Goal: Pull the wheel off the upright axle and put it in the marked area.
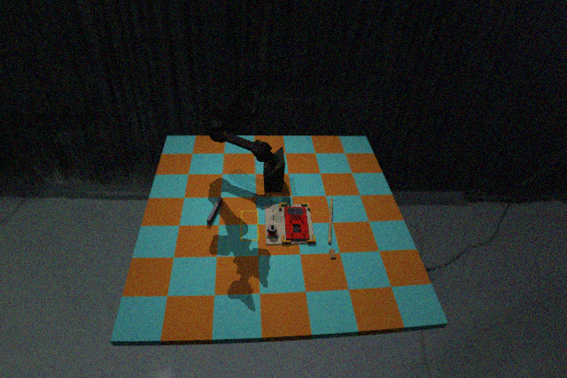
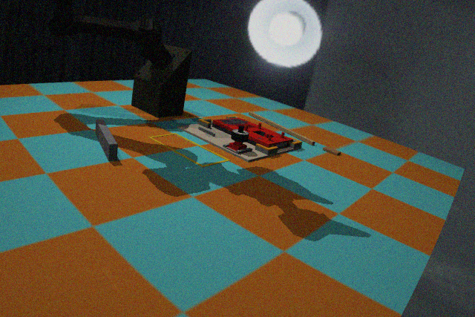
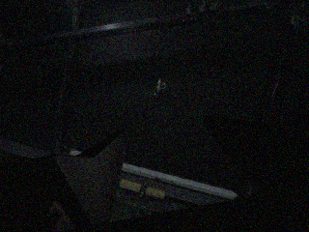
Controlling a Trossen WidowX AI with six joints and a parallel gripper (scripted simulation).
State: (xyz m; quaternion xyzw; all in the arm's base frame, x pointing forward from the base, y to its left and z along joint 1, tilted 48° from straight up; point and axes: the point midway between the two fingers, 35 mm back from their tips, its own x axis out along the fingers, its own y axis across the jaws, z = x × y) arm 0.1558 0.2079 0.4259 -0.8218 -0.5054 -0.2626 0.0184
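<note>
Tool [image 1: 214, 135]: spread, holding nothing | wheel [image 2: 240, 135]: 1, on axle | marked area [image 2: 188, 149]: 1 | sticks [image 1: 330, 221]: 2

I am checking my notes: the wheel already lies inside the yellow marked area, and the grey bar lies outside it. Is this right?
Not quite. In the exterior view the wheel is on its upright axle on the board, beside the yellow marked area, not inside it. The grey bar does lie outside it.
</note>
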